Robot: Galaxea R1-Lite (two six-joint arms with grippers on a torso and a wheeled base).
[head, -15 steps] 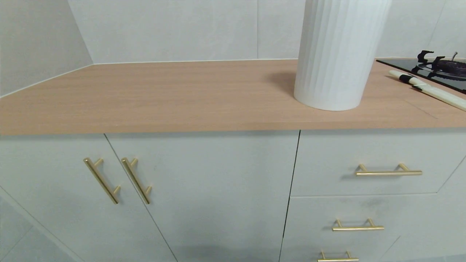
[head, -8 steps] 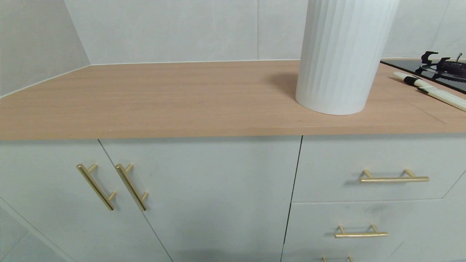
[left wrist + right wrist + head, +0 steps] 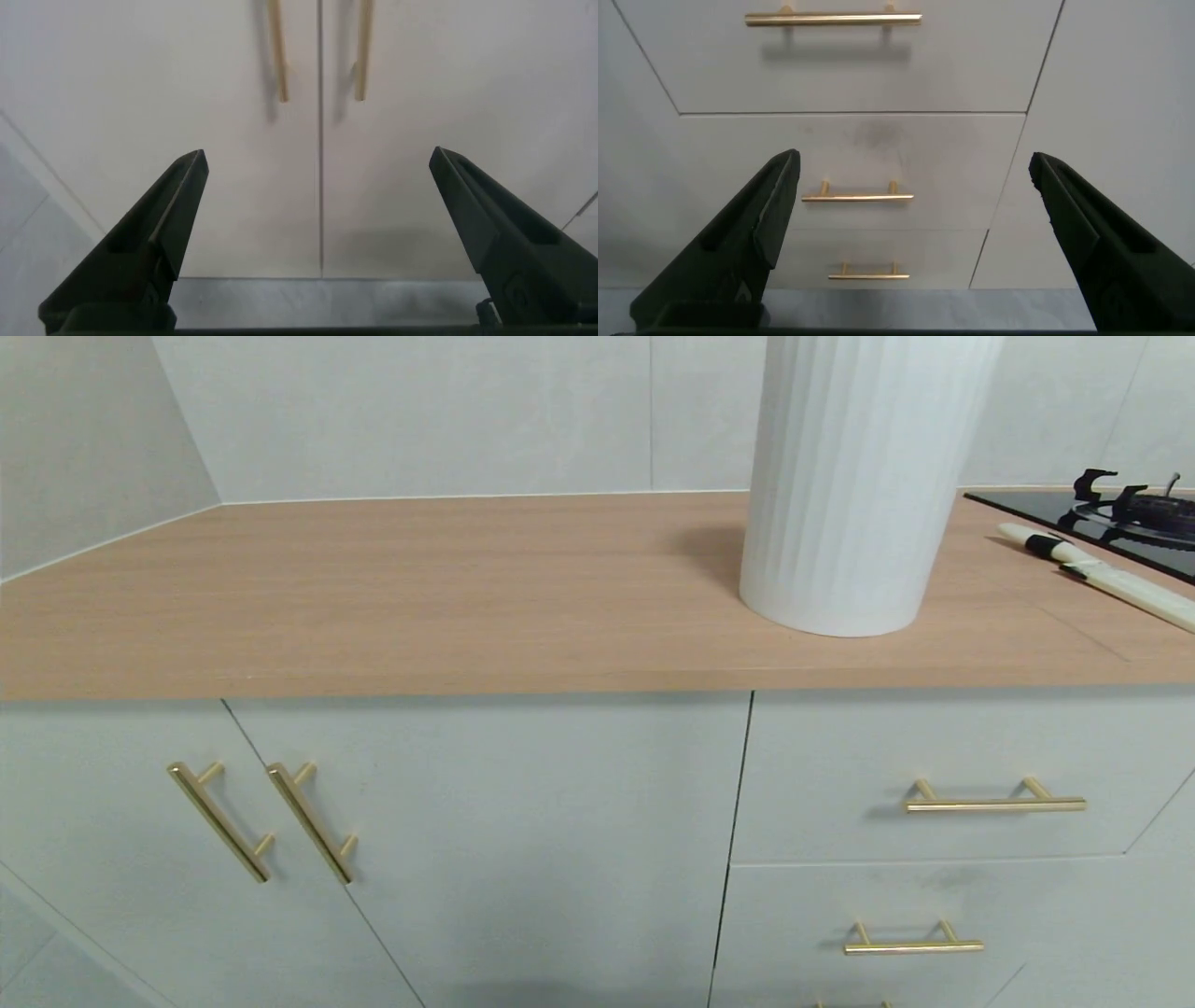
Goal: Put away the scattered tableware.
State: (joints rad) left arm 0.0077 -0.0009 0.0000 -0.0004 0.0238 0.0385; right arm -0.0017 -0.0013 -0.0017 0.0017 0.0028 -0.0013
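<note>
— Everything in the head view sits a little lower and further left than a second ago. The camera has shifted; the things keep their places relative to one another.
— What is nearest?
— The left gripper (image 3: 318, 159), its black fingers (image 3: 154, 247) spread wide with nothing between them. It faces the seam between two pale grey cabinet doors (image 3: 523, 840), with their two slim gold door handles (image 3: 277, 51) ahead of it.
— And the other arm?
— The right gripper (image 3: 913, 159) has its fingers (image 3: 738, 252) just as wide apart and empty. It faces a stack of pale grey drawers (image 3: 878, 140), each with a horizontal gold bar pull (image 3: 833, 18).
— Above the fronts?
— The light wooden tabletop (image 3: 420, 597). A tall white ribbed container (image 3: 854, 485) stands upright on it, above the top drawer and near the front edge.
— Where is the tableware?
— One piece: a long cream-coloured utensil with a black band (image 3: 1130, 586) lies flat on the tabletop at the robot's right. It is apart from the container and just beside the black glass hob (image 3: 1036, 506). I cannot tell what kind of utensil it is.
— And behind?
— The hob carries a black burner grate (image 3: 1134, 504). Pale grey wall tiles (image 3: 420, 420) close off the back and the left side.
</note>
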